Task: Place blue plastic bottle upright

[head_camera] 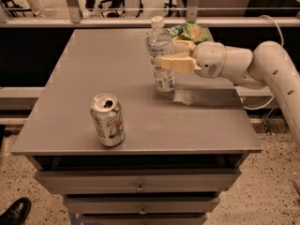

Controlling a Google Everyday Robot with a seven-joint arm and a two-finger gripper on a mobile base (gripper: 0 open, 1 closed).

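Observation:
The blue plastic bottle (161, 55) is clear with a white cap and a white-bluish label. It stands nearly upright, its base at or just above the grey table top (93, 78), right of centre. My gripper (169, 55) reaches in from the right and is shut on the bottle's middle, its cream fingers (176, 63) wrapped around it. The white arm (262, 64) extends to the right edge of the view.
A silver soda can (108, 119) with green-red print stands upright at the table's front left. A green snack bag (187, 32) lies at the back right, behind the gripper. Drawers (140, 186) sit below the table top. A shoe (16, 211) shows at the floor's lower left.

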